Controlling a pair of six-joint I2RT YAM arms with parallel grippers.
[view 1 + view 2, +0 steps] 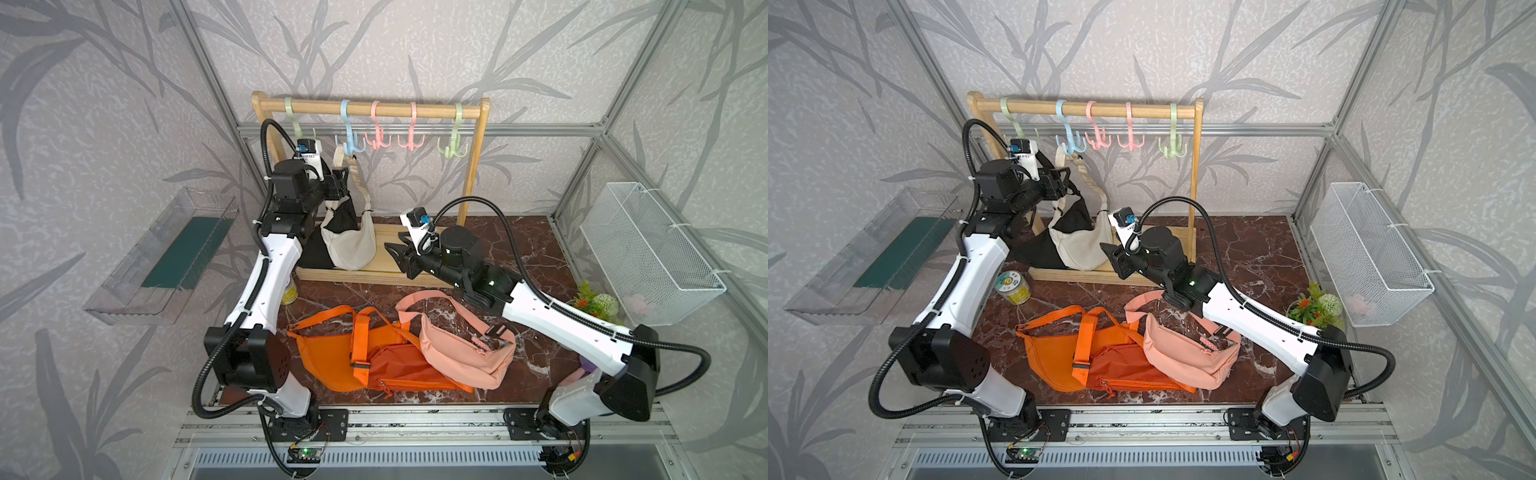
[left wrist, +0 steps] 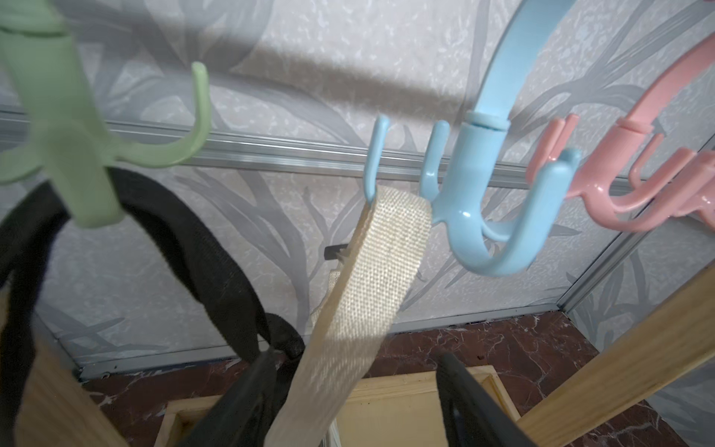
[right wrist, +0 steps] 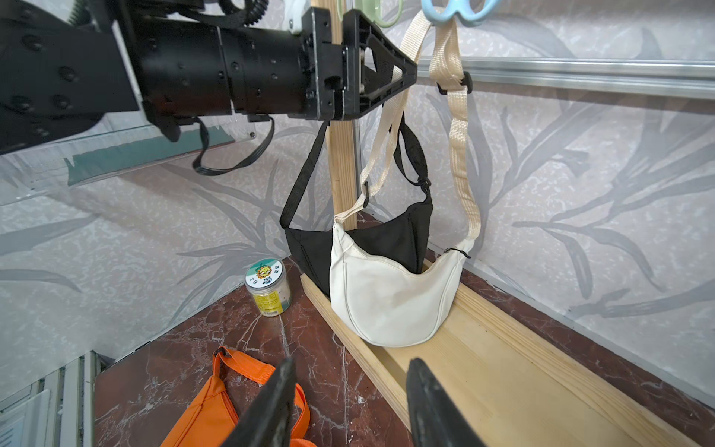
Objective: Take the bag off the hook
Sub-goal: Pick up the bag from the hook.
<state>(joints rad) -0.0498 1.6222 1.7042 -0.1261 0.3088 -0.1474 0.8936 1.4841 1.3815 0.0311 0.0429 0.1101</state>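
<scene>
A cream bag [image 1: 349, 245] [image 3: 390, 302] hangs by its woven strap [image 2: 371, 271] from a prong of the blue hook [image 1: 351, 143] [image 2: 495, 216] on the wooden rack; its body rests on the rack's base. My left gripper [image 1: 345, 178] [image 2: 358, 360] is raised just under the hook, open, with the strap running between its jaws against one finger and a wide gap to the other. My right gripper [image 1: 394, 241] [image 3: 352, 363] is open and holds nothing, high over the rack's base just right of the bag.
A black bag [image 3: 309, 251] hangs from the green hook [image 2: 77, 147] behind the cream one. An orange bag [image 1: 361, 361] and a pink bag [image 1: 461, 349] lie on the marble table. A jar [image 1: 1013, 287], plant [image 1: 594, 303], wire basket [image 1: 648, 253] and clear tray [image 1: 166, 253] line the sides.
</scene>
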